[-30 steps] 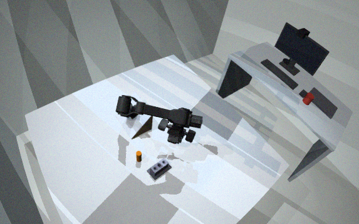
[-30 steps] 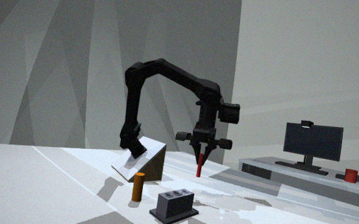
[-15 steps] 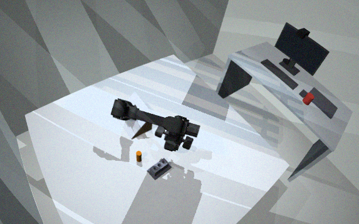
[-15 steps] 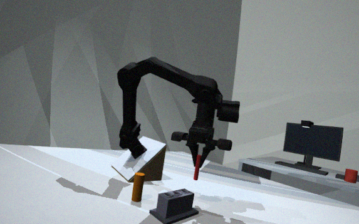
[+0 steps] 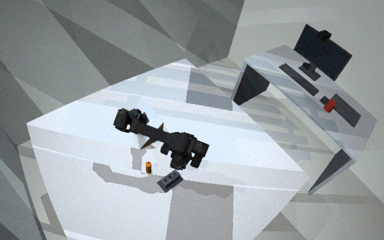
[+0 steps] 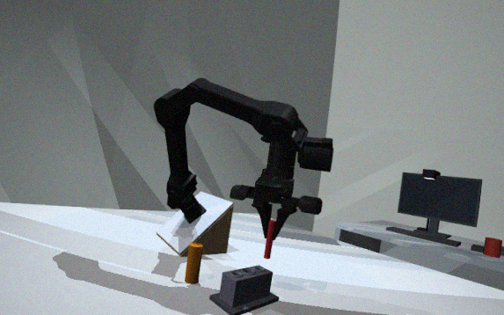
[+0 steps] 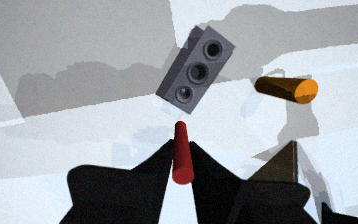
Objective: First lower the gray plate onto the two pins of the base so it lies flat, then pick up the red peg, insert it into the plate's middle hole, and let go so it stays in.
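Observation:
My gripper [image 6: 272, 238] [image 7: 181, 144] is shut on the red peg [image 6: 268, 248] [image 7: 182, 162], which points down with its lower end in the air. In the exterior view the peg is above and slightly behind the gray plate [image 6: 244, 289] [image 7: 213, 68]. The plate looks flat on the dark base [image 6: 223, 306], like a block with three round holes in its top. In the wrist view the holes run diagonally beyond the peg tip, and the middle one is dark. The pins are not clearly visible. In the top view the arm hides the peg and fingertips.
An orange cylinder [image 5: 148, 167] [image 6: 193, 264] [image 7: 285, 90] stands beside the base. A wedge with a white sloping top and brown side [image 6: 219, 233] stands behind it, near the arm's foot. A separate desk with a monitor [image 5: 323, 51] [image 6: 440, 198] and a red cup [image 5: 330, 106] [image 6: 493, 247] is farther right.

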Available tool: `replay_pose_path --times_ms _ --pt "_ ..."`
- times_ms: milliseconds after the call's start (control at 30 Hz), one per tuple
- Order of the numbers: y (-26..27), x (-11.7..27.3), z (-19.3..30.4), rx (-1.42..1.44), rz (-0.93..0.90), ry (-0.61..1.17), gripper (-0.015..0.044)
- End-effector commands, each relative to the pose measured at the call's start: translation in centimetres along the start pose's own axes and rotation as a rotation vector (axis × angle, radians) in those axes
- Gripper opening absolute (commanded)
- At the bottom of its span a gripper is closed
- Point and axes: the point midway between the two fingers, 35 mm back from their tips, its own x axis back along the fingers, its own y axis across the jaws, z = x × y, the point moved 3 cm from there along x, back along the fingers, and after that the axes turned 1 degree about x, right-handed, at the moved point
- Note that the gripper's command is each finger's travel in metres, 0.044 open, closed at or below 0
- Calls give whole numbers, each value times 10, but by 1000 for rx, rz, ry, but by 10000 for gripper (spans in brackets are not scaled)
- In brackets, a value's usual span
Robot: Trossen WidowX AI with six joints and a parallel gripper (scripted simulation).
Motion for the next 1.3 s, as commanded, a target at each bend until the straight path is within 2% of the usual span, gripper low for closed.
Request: replay_pose_path --times_ms 0,533,1267 --pt "-2 4 -14 -8 -11 -7 0" --pt "-15 2 -61 -20 -1 -19 0" --pt "-15 1 -62 -20 -1 -20 0"
